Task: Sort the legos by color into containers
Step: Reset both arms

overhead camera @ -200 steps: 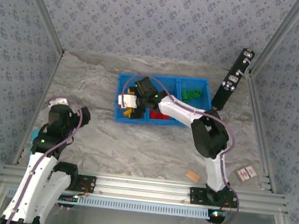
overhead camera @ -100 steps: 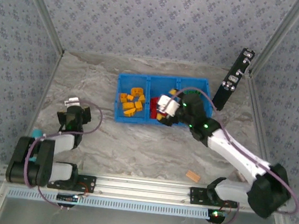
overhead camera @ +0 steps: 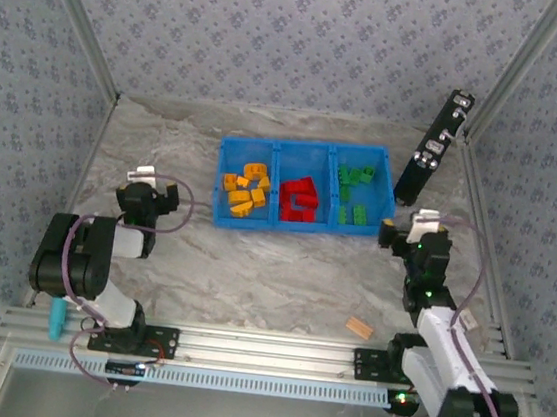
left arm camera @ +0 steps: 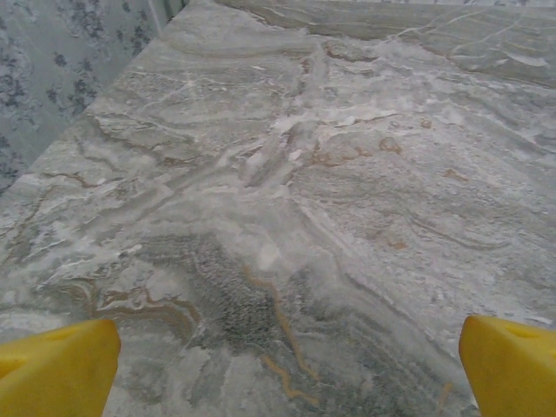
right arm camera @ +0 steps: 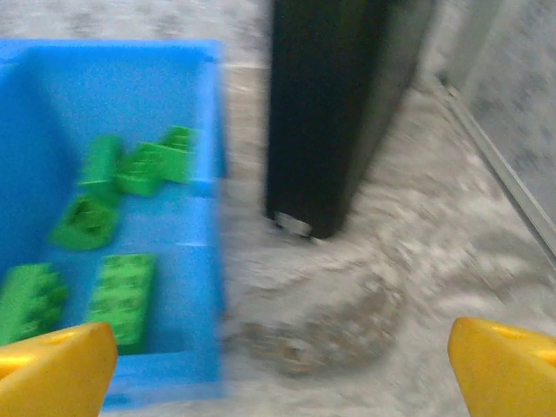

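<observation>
Walls (overhead camera: pixel 279 27) papered in a small blue-grey floral print close the cell on three sides. The table (overhead camera: pixel 252 266) is grey marbled stone with tan veins, and an aluminium rail (overhead camera: pixel 263 348) runs along its near edge.

The blue tray (overhead camera: pixel 302 225) lies at the far centre of the table. The top view takes in all three compartments: orange-yellow legos (overhead camera: pixel 243 189) in the left one, red legos (overhead camera: pixel 300 199) in the middle one, green legos (overhead camera: pixel 354 192) in the right one. A black device (overhead camera: pixel 432 151) leans at the far right, just beside the tray.

My right tool (right arm camera: pixel 278 365) is spread wide and holds nothing. Its camera, blurred, looks at the tray's right wall, the green bricks and the foot of the device resting on the table.

My left tool (left arm camera: pixel 282 365) is also spread wide and holds nothing. It sits low over bare marble, well to the left of the tray.

A tan block (overhead camera: pixel 358 327) lies near the rail on the right. A teal cylinder (overhead camera: pixel 56 316) stands at the near-left edge.
</observation>
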